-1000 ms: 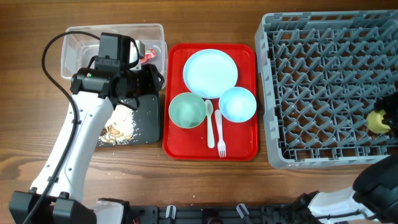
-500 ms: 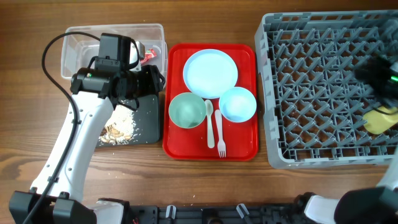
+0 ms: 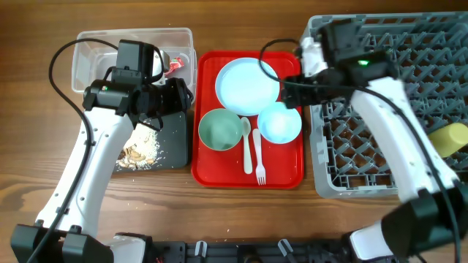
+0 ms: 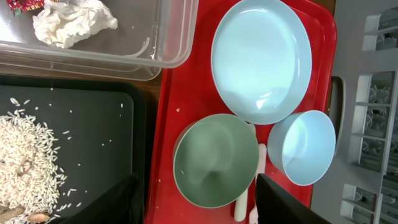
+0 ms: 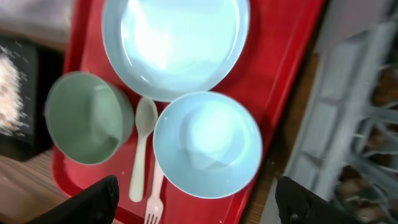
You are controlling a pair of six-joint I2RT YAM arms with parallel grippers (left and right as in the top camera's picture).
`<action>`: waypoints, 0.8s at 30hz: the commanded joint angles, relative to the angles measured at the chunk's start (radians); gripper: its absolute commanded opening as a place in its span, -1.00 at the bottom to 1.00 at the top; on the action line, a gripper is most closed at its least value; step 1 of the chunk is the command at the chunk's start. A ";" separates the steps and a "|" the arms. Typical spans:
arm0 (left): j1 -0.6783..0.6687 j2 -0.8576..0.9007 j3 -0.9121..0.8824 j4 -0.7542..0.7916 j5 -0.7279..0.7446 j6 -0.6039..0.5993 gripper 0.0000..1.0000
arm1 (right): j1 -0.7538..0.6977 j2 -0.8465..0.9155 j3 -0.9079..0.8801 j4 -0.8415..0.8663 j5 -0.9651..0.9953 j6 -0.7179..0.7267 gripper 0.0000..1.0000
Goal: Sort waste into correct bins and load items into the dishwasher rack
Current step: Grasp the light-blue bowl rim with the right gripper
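Light blue bowl lies under the wide-open, empty right claw.

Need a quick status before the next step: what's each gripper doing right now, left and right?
Left gripper: open, holding nothing.
Right gripper: open, holding nothing.

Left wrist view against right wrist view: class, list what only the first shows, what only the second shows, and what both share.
Only the left wrist: the tissue and wrapper, lying in the tub. Only the right wrist: the whole spoon and the tines of the fork. Both: plate, green bowl, blue bowl, red tray and an edge of the rack.
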 commanded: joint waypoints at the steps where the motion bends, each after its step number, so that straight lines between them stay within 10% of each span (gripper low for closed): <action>1: 0.003 -0.012 0.005 -0.004 -0.016 0.013 0.18 | 0.037 0.125 0.001 0.003 0.108 0.048 0.63; 15: 0.003 -0.012 0.005 -0.003 -0.016 0.013 0.18 | 0.045 0.341 -0.032 0.035 0.121 0.086 0.57; 24: 0.003 -0.012 0.005 -0.004 -0.016 0.013 0.18 | 0.047 0.341 -0.041 0.002 0.102 0.086 -0.78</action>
